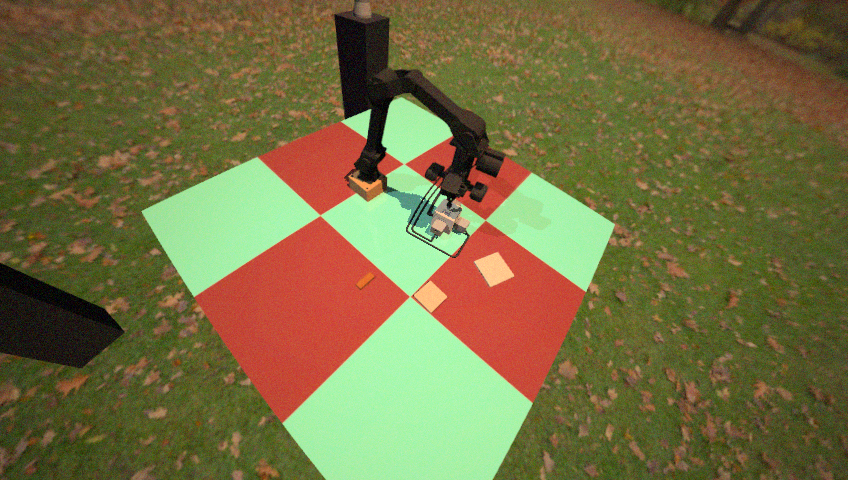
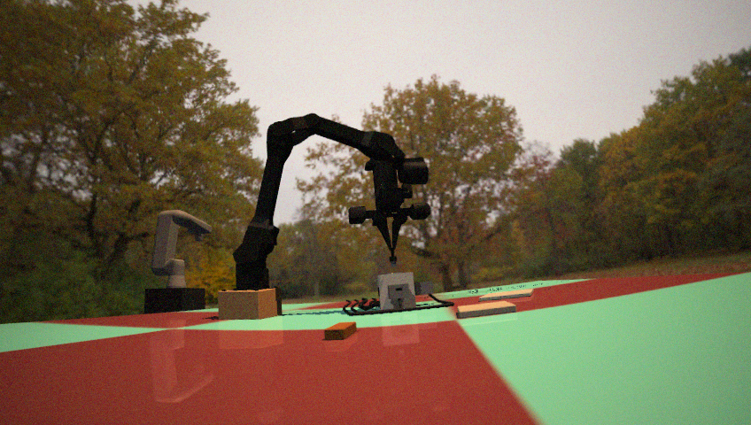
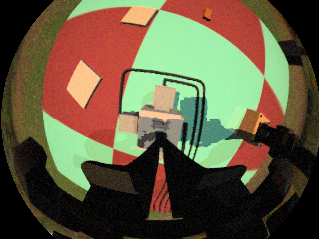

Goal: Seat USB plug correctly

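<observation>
The power cube (image 1: 445,218) (image 2: 385,289) (image 3: 172,135) is pale grey and stands upright on the table. My gripper (image 1: 450,202) (image 2: 392,258) (image 3: 161,142) points straight down over its top and is shut on the USB plug. Only a small pale bit of the plug (image 2: 392,262) shows under the fingertips in the exterior view, just above the cube's top, with what looks like a narrow gap below. The fingers hide the rest of the plug and part of the top socket, so I cannot tell which way round the plug is.
Blocky plugs (image 3: 164,97) (image 3: 128,123) stick out of two cube sides. Black cables (image 1: 432,245) (image 3: 204,100) loop around it. Two flat tan tiles (image 1: 493,268) (image 1: 430,296) and a small orange block (image 1: 365,280) (image 2: 340,330) lie on the table.
</observation>
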